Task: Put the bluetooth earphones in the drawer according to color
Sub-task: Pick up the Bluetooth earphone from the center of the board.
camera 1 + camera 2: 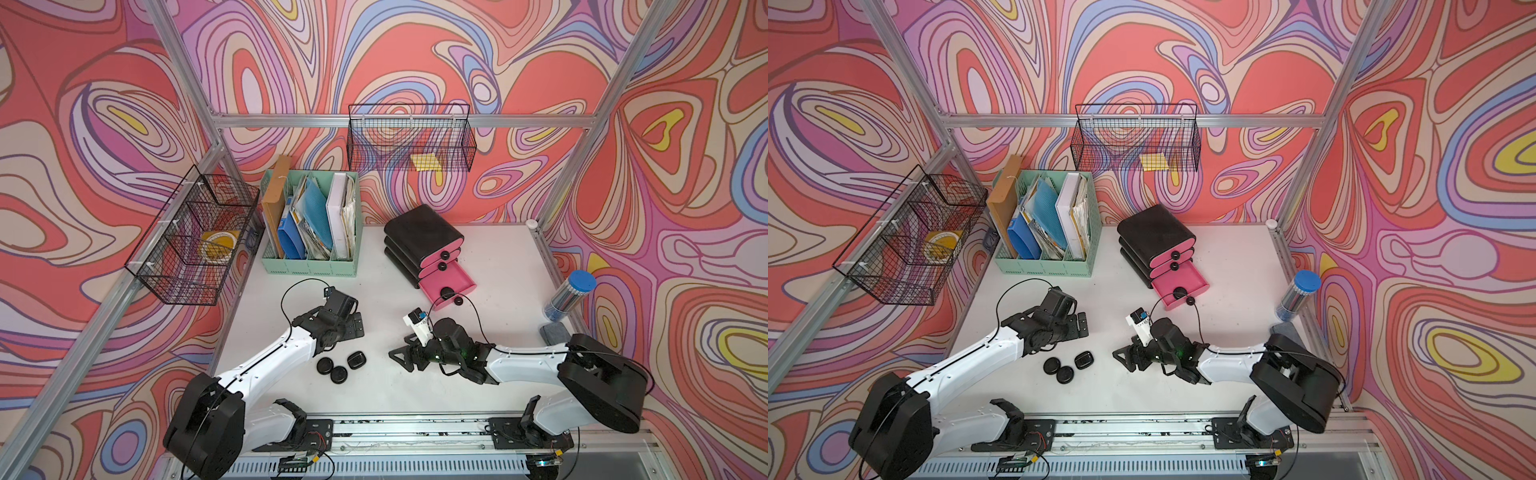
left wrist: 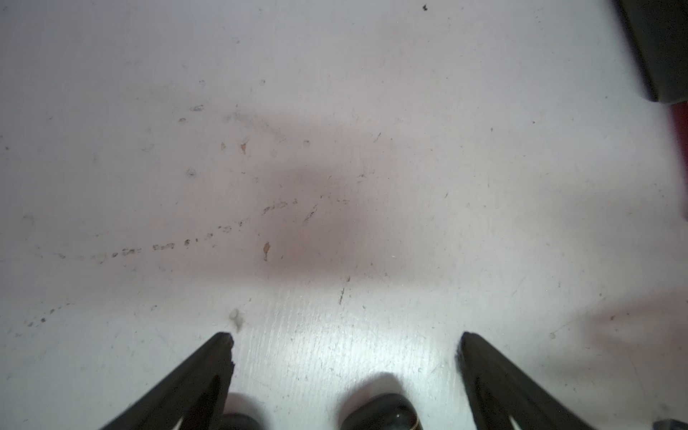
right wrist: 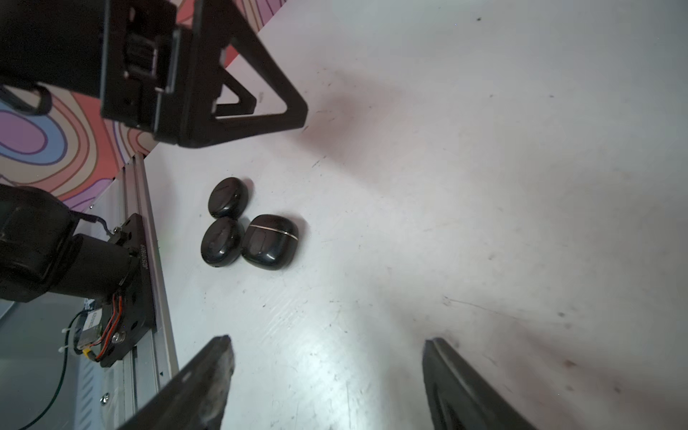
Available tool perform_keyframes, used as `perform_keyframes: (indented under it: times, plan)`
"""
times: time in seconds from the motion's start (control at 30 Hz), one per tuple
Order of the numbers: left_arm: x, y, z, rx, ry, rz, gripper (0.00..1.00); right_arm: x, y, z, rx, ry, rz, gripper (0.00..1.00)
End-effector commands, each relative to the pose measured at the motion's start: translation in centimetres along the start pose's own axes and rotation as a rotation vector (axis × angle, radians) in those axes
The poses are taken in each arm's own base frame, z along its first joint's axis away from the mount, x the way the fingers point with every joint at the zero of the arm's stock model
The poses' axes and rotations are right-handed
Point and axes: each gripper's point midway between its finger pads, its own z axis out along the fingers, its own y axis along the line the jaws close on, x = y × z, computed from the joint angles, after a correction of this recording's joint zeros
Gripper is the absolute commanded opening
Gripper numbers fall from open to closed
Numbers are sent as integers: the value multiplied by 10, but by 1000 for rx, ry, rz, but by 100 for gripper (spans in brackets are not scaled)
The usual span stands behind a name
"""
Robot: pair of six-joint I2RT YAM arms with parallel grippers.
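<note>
**Tech A:** Report right gripper (image 3: 327,344) first.

**Tech B:** Spread wide, empty, over the table (image 3: 484,186). Points straight at the earphone cases (image 1: 340,374), a short way ahead of the fingertips, path clear.

**Tech A:** Report left gripper (image 2: 344,337).

**Tech B:** Spread fully, empty. Hangs just past the cluster, on the side toward the drawer (image 1: 422,232). Shows only two dark case edges behind its fingertips.

**Tech A:** Place the cluster against the drawer.

**Tech B:** In front of it, toward the left arm's side, well apart. Near both grippers; judged better lined up for the right.

**Tech A:** Long axis?

**Tech B:** None worth aligning to.

**Tech A:** Count.

**Tech B:** Three black cases, bunched: two round cases (image 3: 228,197), one rounded-square case (image 3: 270,242). Three drawers: bottom drawer (image 1: 455,276) pulled out, two shut. One dark item (image 1: 446,292) inside; cannot tell whether a fourth case.
</note>
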Motion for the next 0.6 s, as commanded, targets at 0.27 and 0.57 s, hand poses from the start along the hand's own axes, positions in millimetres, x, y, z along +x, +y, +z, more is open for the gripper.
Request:
perform_keyframes:
  times: [0.27, 0.57]
  plan:
    - [-8, 27, -18, -7, -54, -107, 99, 8, 52, 79, 7, -103, -394, 98]
    - [-9, 29, -20, -3, -61, -121, 99, 24, 57, 112, 35, -126, -454, 98]
